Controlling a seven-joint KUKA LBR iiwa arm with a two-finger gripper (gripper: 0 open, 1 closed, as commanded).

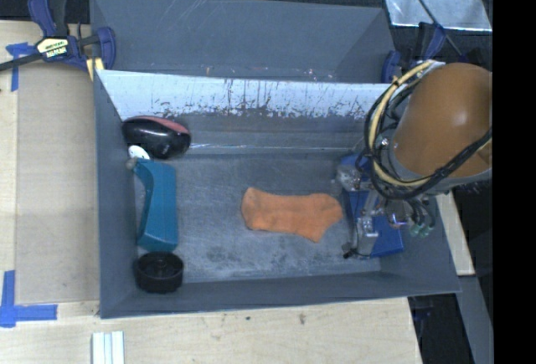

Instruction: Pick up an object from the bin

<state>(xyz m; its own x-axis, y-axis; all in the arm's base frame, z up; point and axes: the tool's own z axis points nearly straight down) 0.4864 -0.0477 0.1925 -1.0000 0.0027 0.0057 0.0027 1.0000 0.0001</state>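
My gripper (362, 228) hangs low at the right end of the bin, under the arm's orange dome. Just left of it lies a flat orange sponge-like pad (289, 212) on the bin floor, its right end close to the gripper. A small blue piece (387, 242) shows right beside the gripper at the bin's right wall; I cannot tell whether it is loose or held.
Along the left wall lies a blue dispenser-like tool (159, 203) with a black round cap (159, 271) at its near end. A black and red rounded thing (157, 136) sits in the far left corner. Bare floor lies between these and the orange pad.
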